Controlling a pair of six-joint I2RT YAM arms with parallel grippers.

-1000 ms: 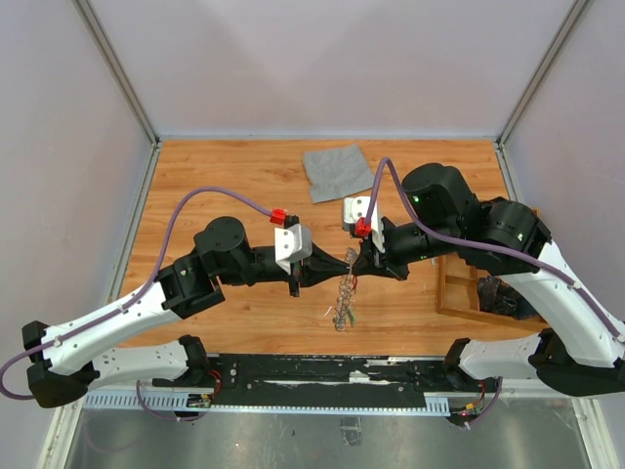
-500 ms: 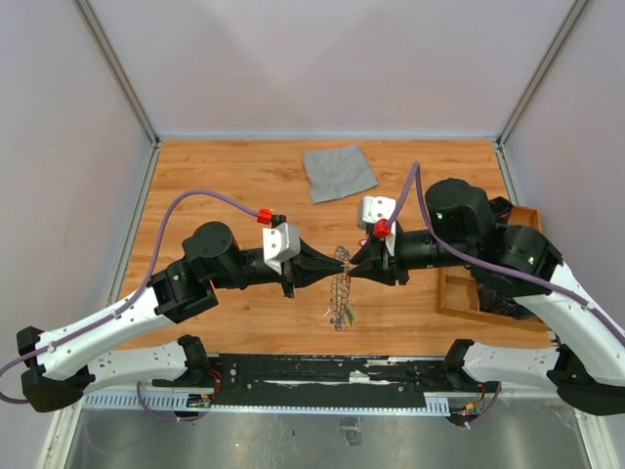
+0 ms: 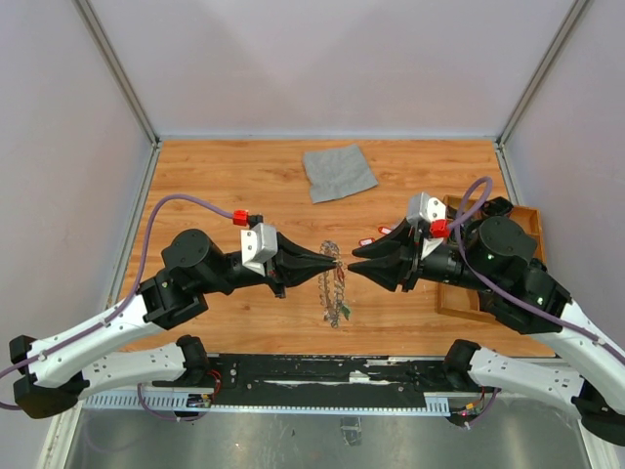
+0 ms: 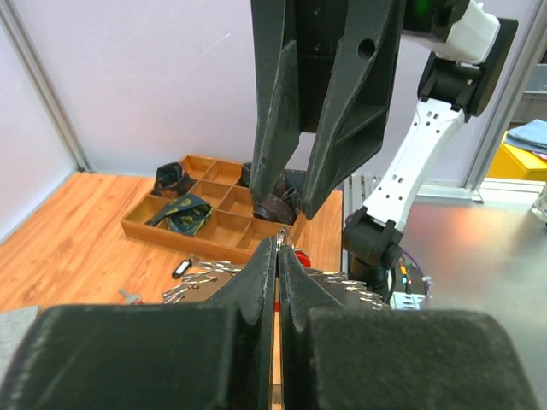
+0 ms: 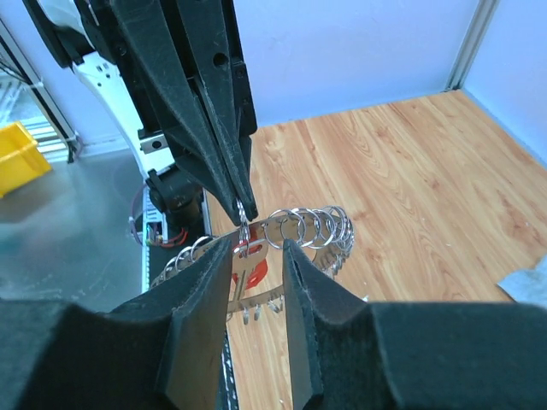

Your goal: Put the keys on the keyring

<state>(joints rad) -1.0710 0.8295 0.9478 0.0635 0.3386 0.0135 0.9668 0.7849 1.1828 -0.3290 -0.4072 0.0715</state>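
My left gripper (image 3: 338, 260) is shut on a small ring at the rim of the keyring (image 3: 337, 290), which hangs below its tips above the table. In the right wrist view the keyring (image 5: 312, 229) is a silvery band fringed with small rings, and a key with a red tag (image 5: 254, 263) hangs from it under the left gripper's tips (image 5: 240, 202). My right gripper (image 3: 354, 262) is open, its fingertips just short of that key without touching it. Loose keys (image 4: 198, 273) lie on the table; red and white tags (image 3: 371, 238) show beside the right gripper.
A grey cloth (image 3: 338, 172) lies at the back middle. A wooden compartment tray (image 4: 224, 229) with dark parts stands at the right, partly under the right arm. The table's near edge with a black rail (image 3: 322, 371) runs below the hanging keyring.
Both grippers have risen slightly. The right gripper now stands open, with a small gap between it and the left gripper's tips. The keyring stays with the left gripper.
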